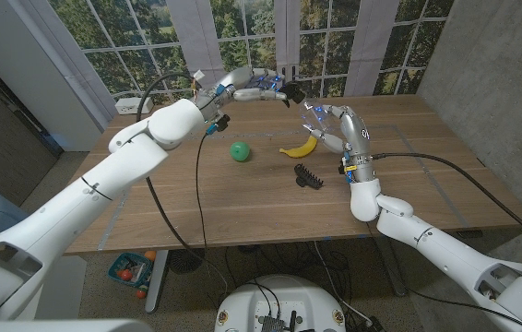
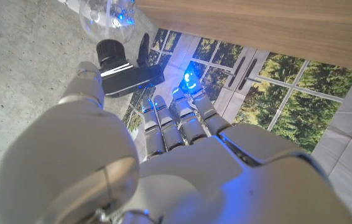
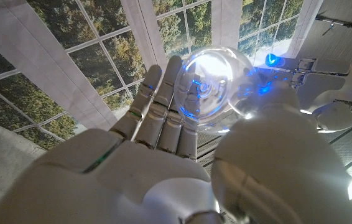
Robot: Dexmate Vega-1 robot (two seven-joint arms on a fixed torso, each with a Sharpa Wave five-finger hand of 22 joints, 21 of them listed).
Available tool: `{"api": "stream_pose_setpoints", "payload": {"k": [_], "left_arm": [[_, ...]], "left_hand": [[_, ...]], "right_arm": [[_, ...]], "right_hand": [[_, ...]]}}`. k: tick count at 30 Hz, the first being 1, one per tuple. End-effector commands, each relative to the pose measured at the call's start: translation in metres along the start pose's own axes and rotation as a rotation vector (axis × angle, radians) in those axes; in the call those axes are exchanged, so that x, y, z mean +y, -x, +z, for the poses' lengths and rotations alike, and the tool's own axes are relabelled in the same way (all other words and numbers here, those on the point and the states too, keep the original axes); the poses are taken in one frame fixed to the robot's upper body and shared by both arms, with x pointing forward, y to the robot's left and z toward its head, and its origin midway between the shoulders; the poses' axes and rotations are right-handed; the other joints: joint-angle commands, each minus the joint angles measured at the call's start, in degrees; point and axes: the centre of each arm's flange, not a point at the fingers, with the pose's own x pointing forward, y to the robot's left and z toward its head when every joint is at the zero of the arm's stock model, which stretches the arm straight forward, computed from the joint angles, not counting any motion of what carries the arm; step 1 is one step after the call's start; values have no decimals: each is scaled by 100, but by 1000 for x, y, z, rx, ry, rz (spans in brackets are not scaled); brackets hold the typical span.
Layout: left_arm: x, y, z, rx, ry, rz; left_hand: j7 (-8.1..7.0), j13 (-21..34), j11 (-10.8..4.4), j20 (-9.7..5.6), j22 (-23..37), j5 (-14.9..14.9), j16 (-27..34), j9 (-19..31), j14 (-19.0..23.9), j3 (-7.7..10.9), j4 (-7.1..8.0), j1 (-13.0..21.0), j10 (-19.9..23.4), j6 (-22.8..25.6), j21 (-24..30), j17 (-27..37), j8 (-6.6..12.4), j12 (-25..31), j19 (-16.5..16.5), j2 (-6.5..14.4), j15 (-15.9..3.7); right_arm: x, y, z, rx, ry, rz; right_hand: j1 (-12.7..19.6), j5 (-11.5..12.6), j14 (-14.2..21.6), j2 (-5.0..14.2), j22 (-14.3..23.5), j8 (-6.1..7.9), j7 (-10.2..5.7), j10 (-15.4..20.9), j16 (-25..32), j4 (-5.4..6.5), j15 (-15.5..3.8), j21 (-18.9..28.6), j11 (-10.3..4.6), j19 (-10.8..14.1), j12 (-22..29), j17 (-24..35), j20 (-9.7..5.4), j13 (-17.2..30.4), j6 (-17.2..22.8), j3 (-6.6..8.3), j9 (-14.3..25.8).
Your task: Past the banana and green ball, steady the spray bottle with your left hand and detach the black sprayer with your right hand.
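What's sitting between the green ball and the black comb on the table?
The banana lies between the green ball and the black comb, seen in the head view.

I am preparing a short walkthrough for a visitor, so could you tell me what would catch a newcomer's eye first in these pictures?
First, the two white hands raised over the table's far side: the left hand is open at the black sprayer, and the right hand holds the clear spray bottle, lit blue. Below them on the wooden table lie a green ball, a banana and a black comb-like piece.
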Motion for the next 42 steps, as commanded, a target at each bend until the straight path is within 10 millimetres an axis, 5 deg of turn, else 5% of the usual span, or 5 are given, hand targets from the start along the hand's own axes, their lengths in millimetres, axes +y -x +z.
{"api": "stream_pose_setpoints", "payload": {"k": [1, 6, 12, 32, 42], "left_arm": [[-2, -13, -3, 19, 9, -67], [-3, -13, -2, -21, 12, 0], [-2, -7, 1, -19, -37, 89], [1, -14, -6, 73, 7, -81], [-5, -32, -1, 128, 28, -448]], "left_hand": [[-26, -65, -128, -21, 8, 42, 148, -1, 379, 277, 15, 136, 477, 506, -6, -23, 153, 135, 196, 425, -813], [159, -150, -200, -215, 17, 32, 475, 32, 1643, 1102, -104, 658, 2310, 1915, 134, -57, 449, 624, 746, 1169, -1055], [445, 47, -177, -529, 60, -16, 799, 137, 2609, 1670, -170, 1029, 3596, 2644, 413, 128, 641, 1107, 1194, 1126, -1128], [629, 80, -172, -715, 98, -48, 875, 354, 2978, 1535, -182, 1326, 4050, 3093, 748, 134, 747, 1257, 1340, 814, -1130], [658, -258, 147, -387, 40, -34, 68, -23, 2231, 815, 219, -812, 2810, 2435, 551, -162, -105, 279, 922, -151, -990]], "right_arm": [[1, 1, 10, -51, 18, 3], [3, 1, 10, -52, 24, 3], [6, 2, 3, -31, 38, 6], [10, 2, -16, -2, 62, -15], [14, 1, -20, 11, 90, -15]], "right_hand": [[1132, 2, 46, 1159, 19, 18, -1241, 888, -33, 18, -644, -9, -875, 25, -11, 22, -892, 23, 1249, 12, 23], [1131, 3, 45, 1160, 20, 14, -1243, 885, -34, 21, -642, -11, -876, 21, -13, 22, -893, 37, 1246, 7, 28], [1135, 4, 44, 1161, 20, 9, -1242, 885, -35, 22, -645, -13, -877, 17, -24, 23, -894, 38, 1252, 4, 28], [1160, 9, 42, 1166, 22, -10, -1230, 895, -35, 18, -646, -15, -876, 10, -42, 31, -892, 52, 1252, -3, 36], [1157, 13, 32, 1164, 22, -14, -1219, 904, -41, 28, -643, -19, -875, 0, -36, 32, -893, 83, 1255, -16, 53]]}}
